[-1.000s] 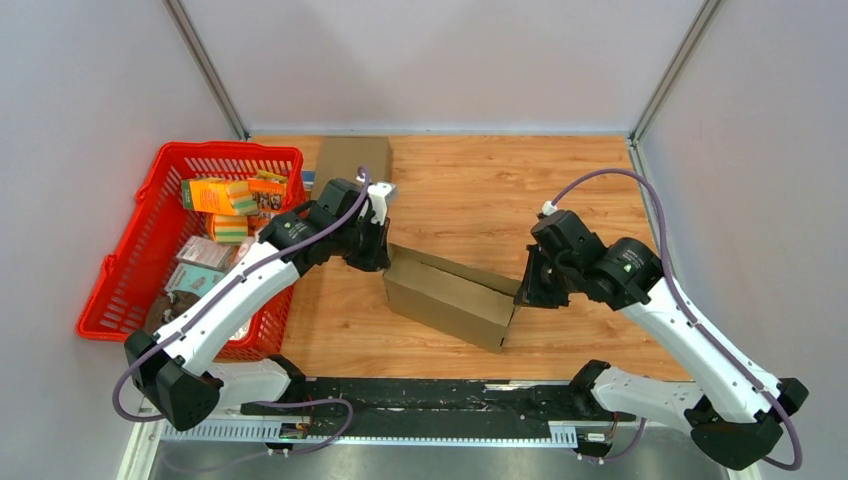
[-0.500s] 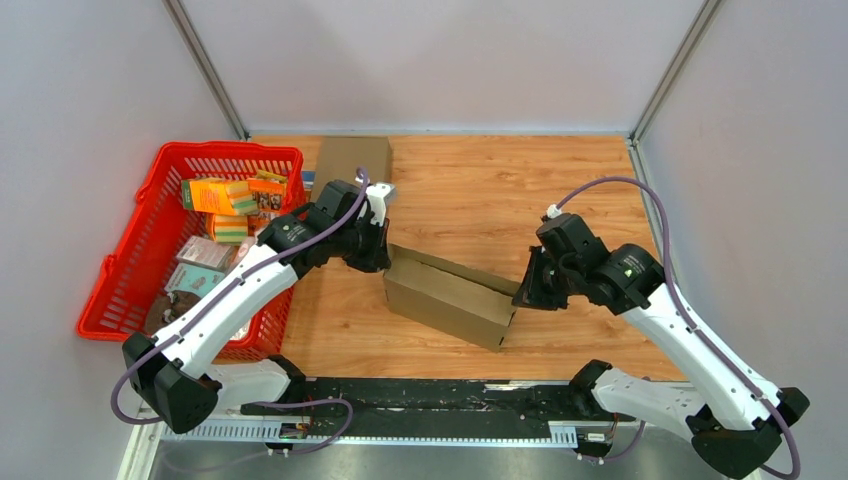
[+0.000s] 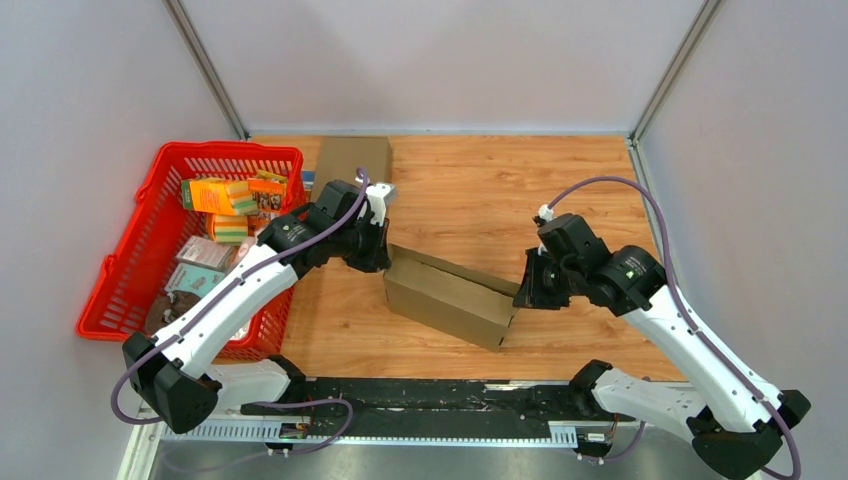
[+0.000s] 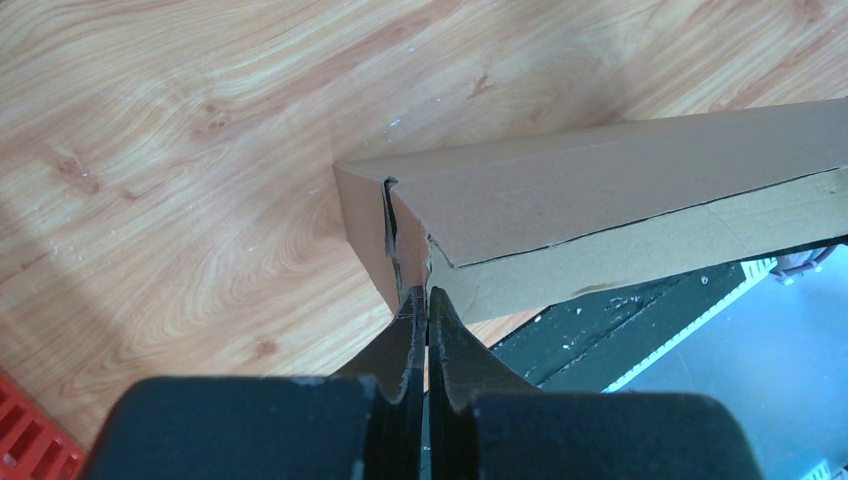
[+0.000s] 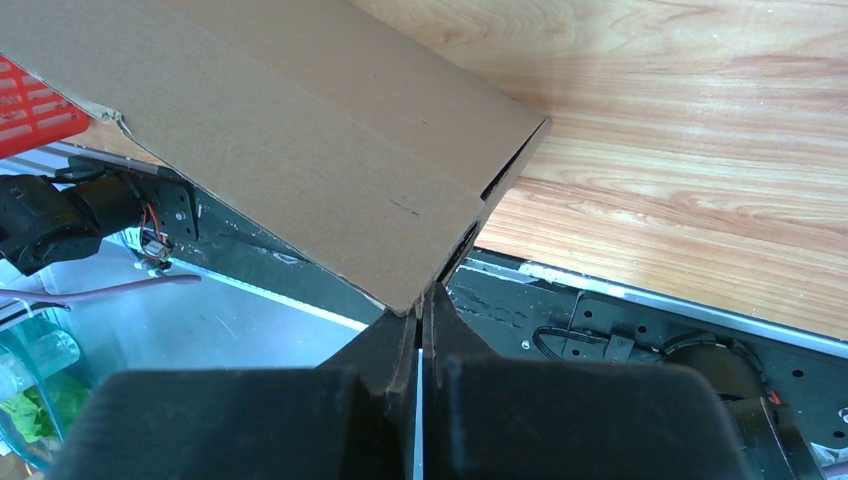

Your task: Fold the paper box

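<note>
Top view: paper box lies on the wooden table at frame centre, long axis running from upper left down to lower right. It is brown cardboard, standing up as a hollow sleeve, with a long top flap raised along its far edge.

My left hand is at the box's upper-left end, my right hand at its lower-right end, so the box sits between the two.

Left wrist view: my left fingers are pressed fully together, no gap. The tips sit right at the bottom of the box's end, where a side flap edge meets the corner. Can't tell if a sliver of cardboard is pinched between them.

Right wrist view: my right fingers are also closed all the way, tips touching the near lower corner of the box's open end. The end shows a dark slit between the panels. Same here, can't tell if any flap is caught.

Left of frame in the top view: red basket with assorted packets inside, partly under my left arm. Flat cardboard sheet lies at upper centre-left, just beside the basket's far corner.
</note>
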